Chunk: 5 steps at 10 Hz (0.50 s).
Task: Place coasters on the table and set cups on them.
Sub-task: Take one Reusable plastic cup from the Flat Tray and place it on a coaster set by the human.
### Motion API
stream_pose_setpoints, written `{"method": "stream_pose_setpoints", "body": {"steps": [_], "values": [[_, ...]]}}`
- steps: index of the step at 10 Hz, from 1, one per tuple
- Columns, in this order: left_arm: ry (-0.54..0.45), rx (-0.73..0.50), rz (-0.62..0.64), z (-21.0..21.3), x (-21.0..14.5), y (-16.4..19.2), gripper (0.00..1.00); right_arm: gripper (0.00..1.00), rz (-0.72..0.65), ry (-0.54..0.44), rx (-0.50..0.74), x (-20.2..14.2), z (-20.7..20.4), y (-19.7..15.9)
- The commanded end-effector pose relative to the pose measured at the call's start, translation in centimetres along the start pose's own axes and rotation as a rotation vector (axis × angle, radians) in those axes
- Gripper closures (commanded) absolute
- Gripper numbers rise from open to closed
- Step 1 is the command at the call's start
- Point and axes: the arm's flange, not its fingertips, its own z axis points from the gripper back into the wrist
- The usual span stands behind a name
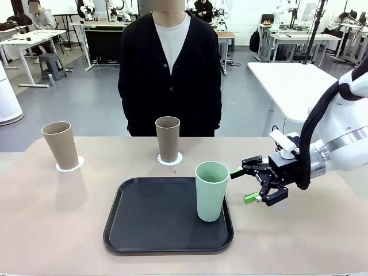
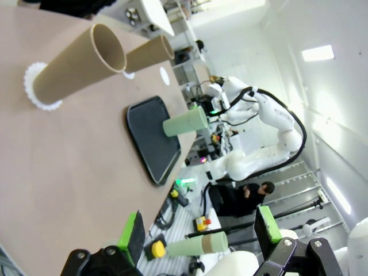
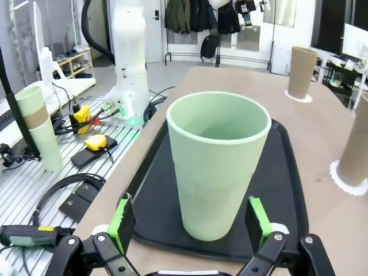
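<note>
From the front, two tan cups already stand on coasters on the beige surface (image 1: 46, 230): the left tan cup (image 1: 60, 144) on its coaster (image 1: 69, 165) at the far left, the middle tan cup (image 1: 168, 138) on its coaster (image 1: 170, 160) near the far centre. The green cup (image 1: 211, 191) stands upright at the right edge of the black tray (image 1: 155, 215), not yet on a coaster. The right hand (image 1: 245, 184) comes in from the right, just beside the cup and level with its middle. Its fingers are spread wide and hold nothing. The cup lies directly to the hand's left, its long axis vertical and crossing the hand's sideways approach.

In the left wrist view, the left hand (image 2: 201, 230) hangs wide open and empty, well apart from the cups. The green cup (image 2: 185, 122) is far off on the tray (image 2: 150, 141), next to the other arm. A third white coaster (image 2: 165, 75) lies bare on the surface beyond the tan cups.

In the right wrist view, the green cup (image 3: 217, 170) stands straight ahead between the two green pads (image 3: 122, 223) and slightly beyond them, untouched. The right arm is clearly nearer. The grasp likely needs a short advance so that the pads bracket the cup's walls.
</note>
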Motion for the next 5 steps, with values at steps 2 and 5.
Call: {"method": "stream_pose_setpoints", "body": {"steps": [2,5], "values": [[-0.001,0.008,0.014,0.1,0.0,-0.1,0.0,0.0,0.036,-0.026,-0.027,-0.8,-1.5,-1.1],[-0.001,0.008,0.014,0.1,0.0,-0.1,0.0,0.0,0.029,-0.029,-0.05,-1.3,-2.2,-2.2]]}}
